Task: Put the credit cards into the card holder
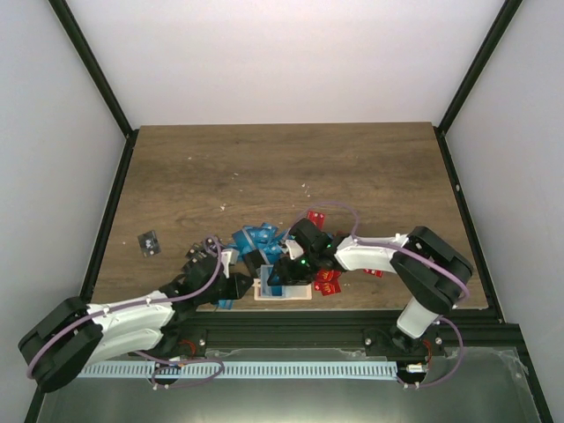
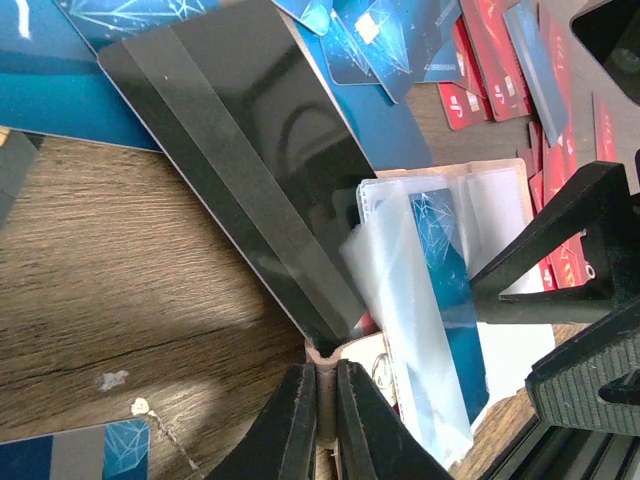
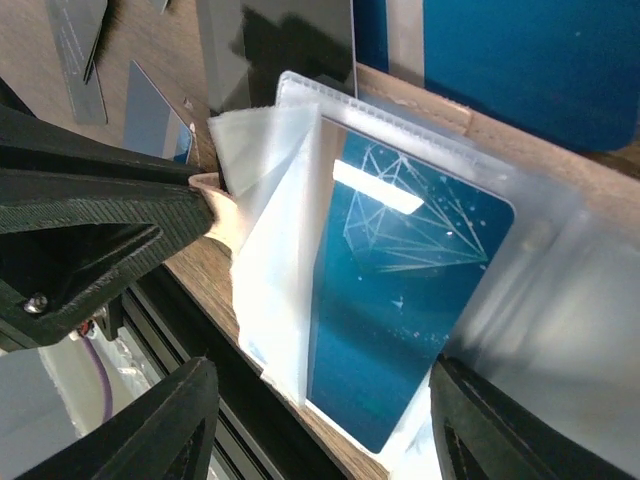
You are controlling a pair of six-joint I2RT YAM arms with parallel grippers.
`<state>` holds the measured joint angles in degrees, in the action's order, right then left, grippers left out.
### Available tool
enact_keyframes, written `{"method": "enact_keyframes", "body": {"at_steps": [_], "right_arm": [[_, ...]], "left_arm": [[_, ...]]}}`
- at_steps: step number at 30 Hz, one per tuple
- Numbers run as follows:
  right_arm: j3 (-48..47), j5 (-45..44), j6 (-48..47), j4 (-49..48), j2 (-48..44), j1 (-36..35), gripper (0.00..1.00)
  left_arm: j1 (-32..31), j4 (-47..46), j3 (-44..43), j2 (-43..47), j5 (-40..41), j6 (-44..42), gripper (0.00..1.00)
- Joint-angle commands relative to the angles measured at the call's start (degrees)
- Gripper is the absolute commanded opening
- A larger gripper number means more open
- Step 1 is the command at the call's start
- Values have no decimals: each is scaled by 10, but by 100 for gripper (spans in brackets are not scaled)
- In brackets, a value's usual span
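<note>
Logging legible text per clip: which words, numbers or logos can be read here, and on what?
None legible.
Red cards: white marks, too blurred to read.
Blue card in card holder: line pattern only, no words.
Black card: plain stripe, no text.

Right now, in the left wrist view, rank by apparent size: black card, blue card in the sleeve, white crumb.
1. black card, largest.
2. blue card in the sleeve, partly hidden, so it looks smaller.
3. white crumb, smallest.
</note>
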<state>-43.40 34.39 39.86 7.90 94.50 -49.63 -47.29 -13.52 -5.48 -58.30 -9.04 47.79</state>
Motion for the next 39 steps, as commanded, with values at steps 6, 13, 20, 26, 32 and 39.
{"method": "enact_keyframes", "body": {"at_steps": [6, 13, 20, 26, 32, 39], "right_arm": [[-29, -49, -36, 88, -51, -6, 69], [-58, -89, -68, 113, -67, -6, 73], [-83, -135, -96, 83, -55, -6, 73], [-110, -155, -113, 30, -12, 8, 60], [-129, -102, -131, -30, 48, 14, 43], [-143, -90, -134, -44, 104, 15, 26]], "left_arm": [[-3, 109, -21, 81, 53, 8, 18], [-2, 193, -48, 131, 114, 28, 45], [0, 173, -61, 99, 123, 52, 65], [5, 130, -62, 57, 123, 86, 65], [10, 84, -51, 31, 111, 113, 64], [21, 50, -45, -11, 85, 130, 61]]}}
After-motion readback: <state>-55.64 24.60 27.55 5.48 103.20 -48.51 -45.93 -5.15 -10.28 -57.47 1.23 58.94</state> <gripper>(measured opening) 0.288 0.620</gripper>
